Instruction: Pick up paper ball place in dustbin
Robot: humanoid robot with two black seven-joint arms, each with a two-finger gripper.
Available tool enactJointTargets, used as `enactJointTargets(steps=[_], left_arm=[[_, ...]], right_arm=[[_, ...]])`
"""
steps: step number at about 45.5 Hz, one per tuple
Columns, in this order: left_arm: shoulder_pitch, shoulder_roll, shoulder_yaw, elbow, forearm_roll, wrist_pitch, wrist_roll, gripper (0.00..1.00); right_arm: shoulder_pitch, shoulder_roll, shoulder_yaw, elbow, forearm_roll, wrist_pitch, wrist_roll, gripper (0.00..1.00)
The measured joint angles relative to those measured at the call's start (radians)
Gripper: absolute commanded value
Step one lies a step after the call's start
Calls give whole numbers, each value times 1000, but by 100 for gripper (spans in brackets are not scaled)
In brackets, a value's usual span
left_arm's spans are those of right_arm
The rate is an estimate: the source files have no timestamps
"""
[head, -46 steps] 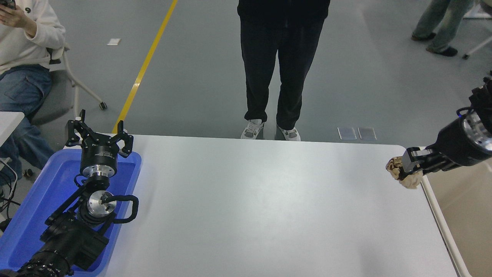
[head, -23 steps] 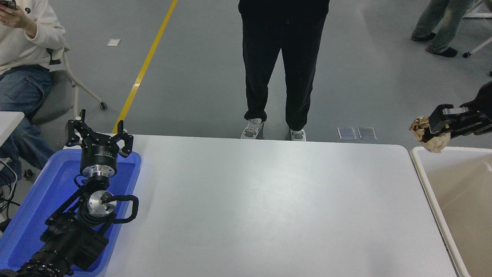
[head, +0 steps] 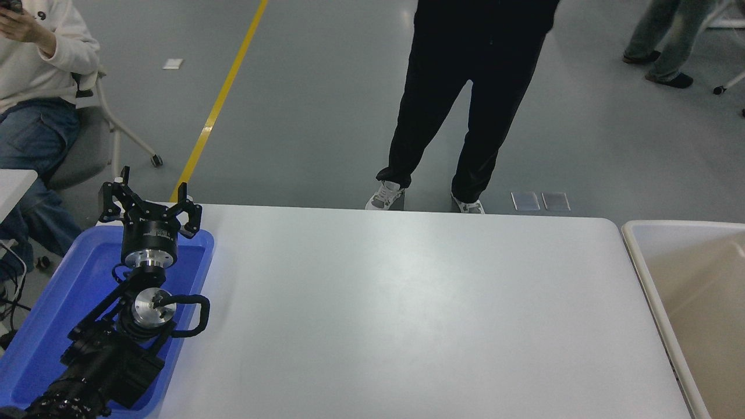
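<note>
Head view: the white rectangular bench takes up about a third of the picture. At its left end, the left tool hangs with fingers spread above a blue plastic tray. Beside its right end stands the large beige plastic dustbin. The paper ball and right tool are out of sight. Beyond its far edge, on grey floor with a yellow line, a person in black trousers stands.

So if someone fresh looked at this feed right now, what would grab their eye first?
Probably the left tool, open and parked over the blue tray at the table's near-left corner. Next, the person in black trousers standing at the far edge of the white table. At the right edge sits the beige dustbin; neither the right arm nor the paper ball is in view.
</note>
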Motion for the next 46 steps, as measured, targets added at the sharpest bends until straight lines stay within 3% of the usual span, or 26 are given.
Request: enactJointTargets(steps=[8, 15, 25, 31, 46], left_arm=[[0, 0, 0, 0, 0, 0, 0, 99], [0, 0, 0, 0, 0, 0, 0, 99], [0, 0, 0, 0, 0, 0, 0, 99], [0, 0, 0, 0, 0, 0, 0, 99], [0, 0, 0, 0, 0, 0, 0, 99]], right_arm=[[-285, 66, 165, -170, 181, -143, 4, 0], [-594, 173, 399, -388, 258, -184, 6, 0], [-911, 375, 652, -723, 295, -141, 13, 0], [-1057, 493, 746, -886, 310, -109, 40, 0], [-1263, 632, 882, -1034, 322, -82, 79, 0]])
